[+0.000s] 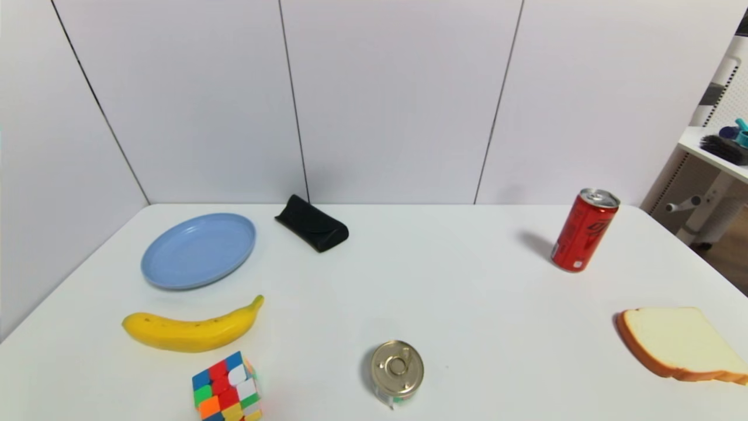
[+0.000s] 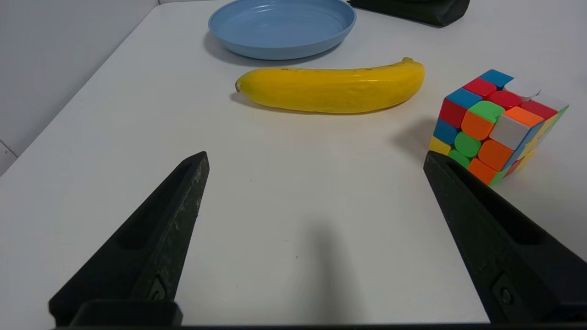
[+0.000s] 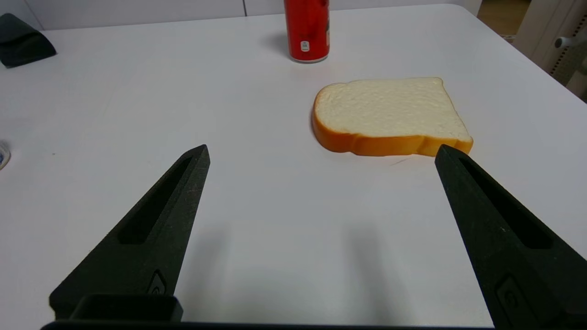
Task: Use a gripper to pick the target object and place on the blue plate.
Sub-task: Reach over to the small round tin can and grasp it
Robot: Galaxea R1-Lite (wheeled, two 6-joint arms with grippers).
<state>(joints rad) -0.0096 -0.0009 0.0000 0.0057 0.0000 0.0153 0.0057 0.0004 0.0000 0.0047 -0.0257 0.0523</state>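
Ahead of my left gripper (image 2: 316,158), past its two black fingers (image 2: 183,201) spread wide with nothing between them, I see the banana (image 2: 332,89) lying crosswise on the white table (image 2: 284,229). Just beyond the banana sits the blue plate (image 2: 282,27), bare, and to the plate's right a black pouch (image 2: 422,10) lies at the table's back edge. Off the tip of one finger stands a colour-tiled puzzle cube (image 2: 497,123), close to the banana's stem end but not touching it.

My right gripper (image 3: 321,153) is likewise spread apart and holds nothing, poised over bare tabletop. Ahead of it, toward one finger, lies a slice of bread (image 3: 390,117) flat on the table, and farther on stands the red drink can (image 3: 307,30), upright.

From the head camera neither gripper shows. The target object (image 1: 397,369), the squat tin with its gold pull-tab lid up, stands near the table's front edge, about midway between the two arms' sides: the cube is off to its left, the bread well off to its right. It is well apart from the blue plate, which lies toward the far left with the banana between plate and cube. In the right wrist view only a sliver at the picture's edge may be the tin; I cannot tell for sure.
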